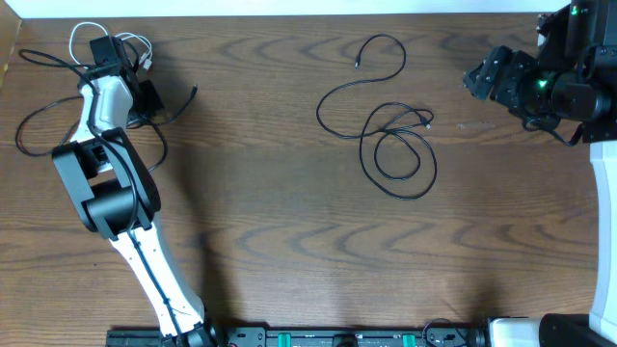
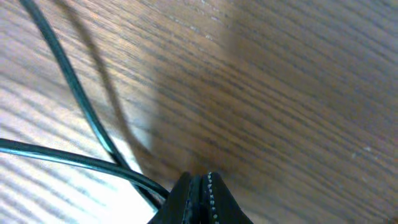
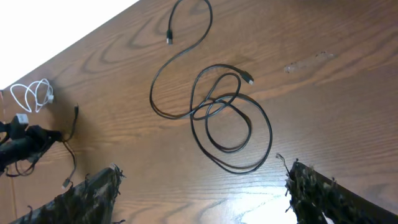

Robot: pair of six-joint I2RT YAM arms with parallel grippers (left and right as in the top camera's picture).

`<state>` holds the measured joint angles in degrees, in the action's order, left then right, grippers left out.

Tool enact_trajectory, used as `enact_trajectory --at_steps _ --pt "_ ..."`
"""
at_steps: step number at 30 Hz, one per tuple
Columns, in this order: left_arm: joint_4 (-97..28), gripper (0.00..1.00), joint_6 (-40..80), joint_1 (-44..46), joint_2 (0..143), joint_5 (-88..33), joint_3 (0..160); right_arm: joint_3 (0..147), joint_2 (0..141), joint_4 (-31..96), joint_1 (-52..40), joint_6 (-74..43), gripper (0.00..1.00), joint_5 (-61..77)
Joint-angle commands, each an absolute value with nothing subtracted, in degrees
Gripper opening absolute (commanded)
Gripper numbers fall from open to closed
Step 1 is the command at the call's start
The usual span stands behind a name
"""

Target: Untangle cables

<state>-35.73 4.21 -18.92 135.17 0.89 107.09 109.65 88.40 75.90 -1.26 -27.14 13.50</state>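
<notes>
One black cable lies in the middle of the table: an S-shaped stretch that runs into a coil. At the far left, a short white cable (image 1: 96, 32) (image 3: 32, 96) and more black cables (image 1: 34, 130) surround my left gripper (image 1: 145, 101) (image 2: 200, 180). It is shut low over the wood, with nothing visible between its jaws. A black cable (image 2: 81, 163) runs up against its left finger. My right gripper (image 1: 482, 77) (image 3: 202, 199) hangs open above the table, right of the coiled cable and apart from it.
The left arm (image 1: 106, 193) stretches from the front edge to the back left corner. The table's back edge (image 1: 289, 13) runs close behind the cables. Robot bases and thicker wires (image 1: 337, 337) line the front edge. The right arm's base (image 1: 603, 193) stands at the right edge.
</notes>
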Motion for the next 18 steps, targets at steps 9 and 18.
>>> enact_trajectory --at_steps 9,18 --pt "-55.22 0.08 5.8 -19.99 120.88 -0.8 106.26 109.71 88.14 76.34 -1.61 -26.48 0.83 13.67" --pt "-58.46 0.07 5.8 -20.03 121.67 10.15 96.57 109.71 88.14 76.79 -1.61 -26.48 0.83 13.67"
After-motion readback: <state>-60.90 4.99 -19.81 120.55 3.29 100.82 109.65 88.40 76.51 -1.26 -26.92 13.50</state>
